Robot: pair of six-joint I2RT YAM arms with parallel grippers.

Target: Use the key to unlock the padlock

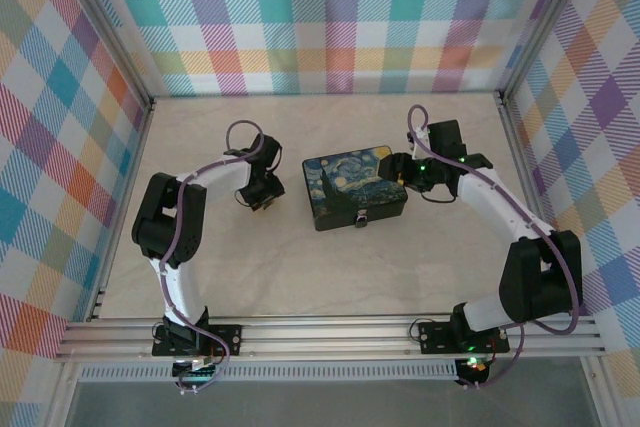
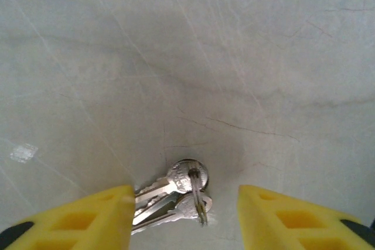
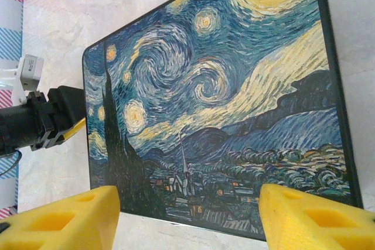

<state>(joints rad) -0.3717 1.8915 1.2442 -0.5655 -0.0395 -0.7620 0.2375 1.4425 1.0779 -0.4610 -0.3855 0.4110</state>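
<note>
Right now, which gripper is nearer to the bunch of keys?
Left. The keys lie on the table between the open jaws of the left gripper. The right gripper is over the painted tin, at its end away from them.

- It was a lab-style robot test cell: an aluminium frame [image 1: 330, 337] boxed in a pale marbled tabletop [image 1: 330, 267].
- Plaid walls [image 1: 330, 17] enclosed three sides.
- The left arm [image 1: 170, 237] and right arm [image 1: 530, 277] were bolted to it.

Painted tin [image 3: 222, 103], its lid smooth and lightly glossy within a dark rim, on a pale, matt, stone-look table [image 1: 300, 267] with fine veins and scratches; the keys [image 2: 184, 177], bright polished metal on a metal ring [image 2: 197, 197].
</note>
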